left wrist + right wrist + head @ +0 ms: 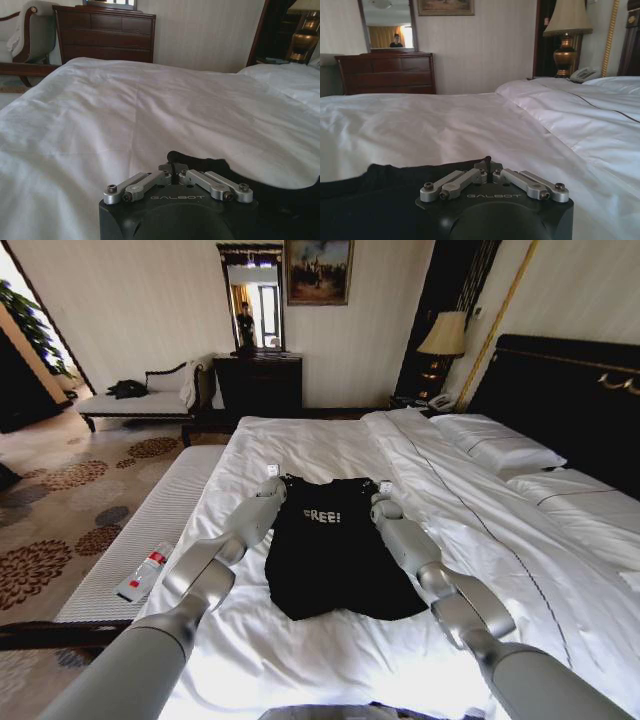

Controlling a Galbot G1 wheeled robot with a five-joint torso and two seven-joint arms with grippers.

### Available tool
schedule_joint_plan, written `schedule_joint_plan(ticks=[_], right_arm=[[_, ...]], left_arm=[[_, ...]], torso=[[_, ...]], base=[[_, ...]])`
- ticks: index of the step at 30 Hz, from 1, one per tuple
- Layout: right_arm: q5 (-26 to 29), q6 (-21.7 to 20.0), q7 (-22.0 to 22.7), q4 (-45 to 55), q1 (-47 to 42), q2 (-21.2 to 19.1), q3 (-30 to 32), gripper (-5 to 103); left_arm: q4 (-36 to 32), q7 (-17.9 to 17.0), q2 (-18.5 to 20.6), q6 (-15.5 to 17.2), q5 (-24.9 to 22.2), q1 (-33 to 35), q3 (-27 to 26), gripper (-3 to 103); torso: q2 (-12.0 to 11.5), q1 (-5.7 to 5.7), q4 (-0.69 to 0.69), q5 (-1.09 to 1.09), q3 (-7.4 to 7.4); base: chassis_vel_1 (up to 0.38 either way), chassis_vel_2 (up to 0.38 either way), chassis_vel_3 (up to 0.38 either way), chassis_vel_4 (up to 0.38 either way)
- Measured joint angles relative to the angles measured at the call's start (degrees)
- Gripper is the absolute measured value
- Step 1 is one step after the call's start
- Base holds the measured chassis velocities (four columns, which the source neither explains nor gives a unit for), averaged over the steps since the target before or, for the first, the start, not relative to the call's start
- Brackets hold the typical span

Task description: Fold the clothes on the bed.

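- My left gripper [273, 483] is raised above the bed [330, 445], at the far left corner of the clothes [330, 550]; its fingers [169, 167] are drawn together on the black fabric edge there.
- My right gripper [382, 498] sits at the far right corner of the same top, also raised above the sheet, its fingers [487, 161] closed together with the black cloth just beside and beneath them; I cannot tell for sure whether cloth is pinched between them.
- The black top is raised off the bed at its far end between my two arms, its white "FREE!" lettering between the two grippers and its hem toward me.
- Beyond both grippers the white sheet runs on to the bed's far end, with a dark dresser [258, 383] against the wall past it.
- Off to my right gripper's side lie the folded-back duvet [470, 510] and the pillows [495, 450].
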Motion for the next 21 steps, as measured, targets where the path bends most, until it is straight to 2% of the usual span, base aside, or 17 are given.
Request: schedule_joint_plan(ticks=[4, 9, 12, 13, 14, 17, 18, 20, 21], right_arm=[[-2.92, 2.36, 0.02, -3.46, 0.85, 1.67, 2.93, 0], [-5.95, 4.49, -0.43, -5.92, 1.32, 2.28, 5.65, -1], [-7.08, 4.49, -1.87, -6.08, 0.36, 1.64, 5.25, 10], [-7.08, 4.49, -1.87, -6.08, 0.36, 1.64, 5.25, 10], [-7.12, 4.45, -2.26, -5.87, -0.07, 1.42, 4.88, 15], [-7.05, 4.67, -2.80, -4.35, -1.47, 0.57, 3.37, 26], [-7.05, 4.67, -2.80, -4.35, -1.47, 0.57, 3.37, 26], [-5.93, 5.16, -2.22, -3.37, -1.90, 0.19, 3.08, 37], [-5.53, 5.16, -2.10, -3.02, -2.01, 0.04, 2.91, 37]], left_arm=[[0.64, 0.06, 0.60, -0.12, 2.72, 0.63, 0.27, 1], [-0.39, -0.36, 1.02, 0.27, 2.07, 2.20, -0.45, 1], [-1.51, -1.55, 1.13, 1.79, 0.76, 3.59, -0.03, 1], [-1.51, -1.55, 1.13, 1.79, 0.76, 3.59, -0.03, 1], [-1.71, -1.76, 1.11, 2.29, 0.43, 3.91, 0.07, 1], [-2.83, -0.44, 1.40, 3.15, -0.15, 5.05, 1.46, 11], [-2.83, -0.44, 1.40, 3.15, -0.15, 5.05, 1.46, 11], [-4.61, -0.02, 2.20, 3.21, -0.04, 5.99, 2.87, 22], [-5.00, -0.05, 2.35, 3.24, -0.05, 6.15, 2.99, 27]], torso=[[0.00, -0.01, 0.03, -0.01, 0.00], [0.01, -0.01, 0.04, -0.01, 0.00], [0.01, -0.01, 0.02, -0.01, 0.00], [0.01, -0.01, 0.02, -0.01, 0.00], [0.01, -0.01, 0.02, 0.00, 0.00], [0.01, -0.02, 0.01, 0.00, 0.00], [0.01, -0.02, 0.01, 0.00, 0.00], [0.01, -0.02, 0.03, 0.00, 0.00], [0.01, -0.01, 0.03, 0.00, 0.00]], base=[[0.000, 0.000, 0.000, 0.000], [0.000, 0.000, 0.000, 0.000], [0.000, 0.000, 0.000, 0.000], [0.000, 0.000, 0.000, 0.000], [0.000, 0.000, 0.000, 0.000], [0.000, 0.000, 0.000, 0.000], [0.000, 0.000, 0.000, 0.000], [0.000, 0.000, 0.000, 0.000], [0.000, 0.000, 0.000, 0.000]])
